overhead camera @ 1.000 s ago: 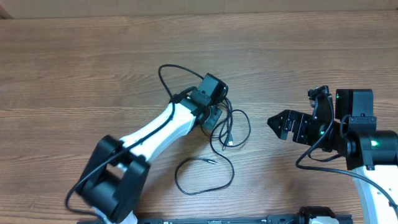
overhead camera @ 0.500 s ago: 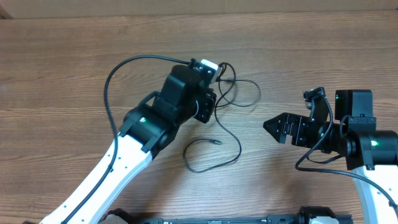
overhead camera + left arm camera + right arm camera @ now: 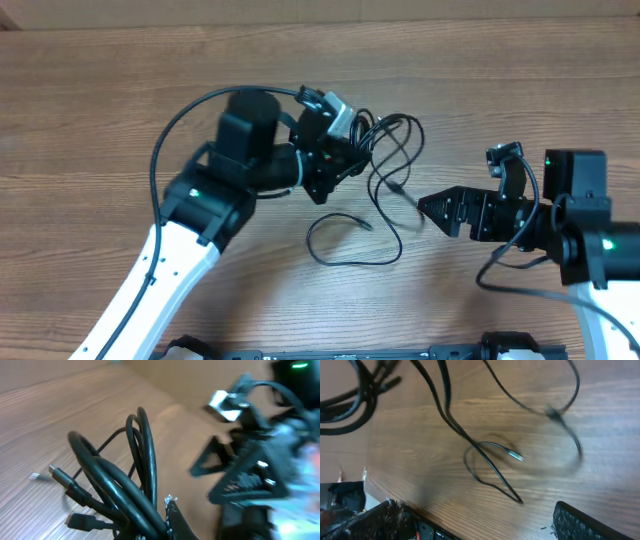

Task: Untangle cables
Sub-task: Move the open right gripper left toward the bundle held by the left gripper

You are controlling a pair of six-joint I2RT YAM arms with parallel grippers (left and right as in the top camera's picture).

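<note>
Swinging its wrist round since half a second before, the left gripper [image 3: 345, 160] had carried the cables [image 3: 145, 455] a little to the right across the table [image 3: 100, 100], and we saw the slack strand below trail after it. We found this gripper clamped on the cables, with the bunch raised off the wood in several dark loops that fanned out to the right of its tip in the overhead view. From the left wrist camera, the gathered cords ran thick and close past the one finger in sight, two dark plug ends jutting out to the left of them. One strand dropped from the bunch and lay curled on the table in front of the arms, its silver plug [image 3: 517, 456] resting on the wood inside the curl. To the right, the right gripper [image 3: 425, 205] had edged slightly nearer; it pointed at the hanging loops, close to them, and we could not tell whether it touched any. Its jaws stood apart and held nothing, one showing at each lower corner of the right wrist view.
</note>
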